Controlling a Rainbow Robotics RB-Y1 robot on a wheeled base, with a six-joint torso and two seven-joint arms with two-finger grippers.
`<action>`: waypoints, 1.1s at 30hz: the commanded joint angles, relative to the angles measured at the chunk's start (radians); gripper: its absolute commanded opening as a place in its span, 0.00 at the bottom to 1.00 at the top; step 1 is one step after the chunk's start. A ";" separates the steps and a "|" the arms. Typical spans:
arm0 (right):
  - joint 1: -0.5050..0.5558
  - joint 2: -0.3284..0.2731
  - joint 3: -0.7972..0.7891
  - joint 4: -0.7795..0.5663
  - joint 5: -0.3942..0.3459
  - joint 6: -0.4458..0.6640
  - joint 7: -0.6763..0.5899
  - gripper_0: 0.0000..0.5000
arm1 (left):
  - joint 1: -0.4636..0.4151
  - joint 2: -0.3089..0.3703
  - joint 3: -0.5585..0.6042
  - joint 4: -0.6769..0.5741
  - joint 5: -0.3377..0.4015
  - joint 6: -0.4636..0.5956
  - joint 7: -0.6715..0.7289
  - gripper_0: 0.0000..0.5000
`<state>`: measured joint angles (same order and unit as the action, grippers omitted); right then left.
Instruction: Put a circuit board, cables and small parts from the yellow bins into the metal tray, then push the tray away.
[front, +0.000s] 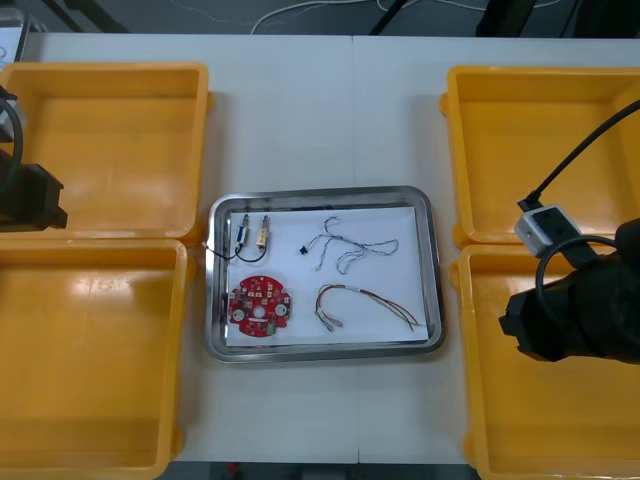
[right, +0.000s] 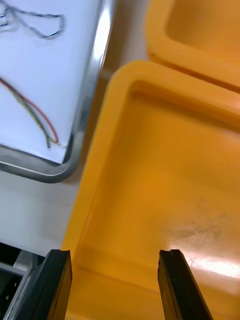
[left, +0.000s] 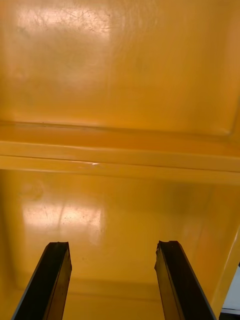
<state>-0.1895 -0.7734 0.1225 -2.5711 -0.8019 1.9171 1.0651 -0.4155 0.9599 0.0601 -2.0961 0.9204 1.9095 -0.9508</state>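
Observation:
The metal tray (front: 432, 262) lies mid-table with a white inside. In it are a round red circuit board (front: 261, 308), small metal parts (front: 254, 231), a twisted blue and white cable (front: 347, 246) and a red and yellow cable (front: 362, 302). My right gripper (right: 116, 282) is open over the near right yellow bin (front: 560, 440), with nothing between its fingers. The tray's corner (right: 75, 157) and the red and yellow cable (right: 31, 114) lie beyond its fingers. My left gripper (left: 111, 280) is open over the left yellow bins (left: 120, 150), at the wall between them.
Two yellow bins (front: 100, 150) stand at the left and two (front: 540, 150) at the right, all bare inside. Bare table lies beyond the tray (front: 320, 110) and in front of it (front: 320, 410).

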 joint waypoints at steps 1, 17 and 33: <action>-0.064 -0.033 0.103 -0.007 0.010 0.002 0.059 1.00 | 0.043 0.042 0.049 0.033 0.015 -0.069 -0.051 1.00; -0.275 -0.032 0.440 0.083 0.069 -0.121 0.141 1.00 | 0.067 0.042 0.092 0.054 0.020 -0.109 -0.125 1.00; -0.548 0.152 0.804 0.355 0.159 -0.248 0.394 1.00 | 0.067 0.042 0.092 0.060 0.046 -0.112 -0.227 1.00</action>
<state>-0.6704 -0.6785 0.8681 -2.2398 -0.6704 1.6782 1.3894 -0.3600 0.9601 0.1206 -2.0333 0.9556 1.8022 -1.1452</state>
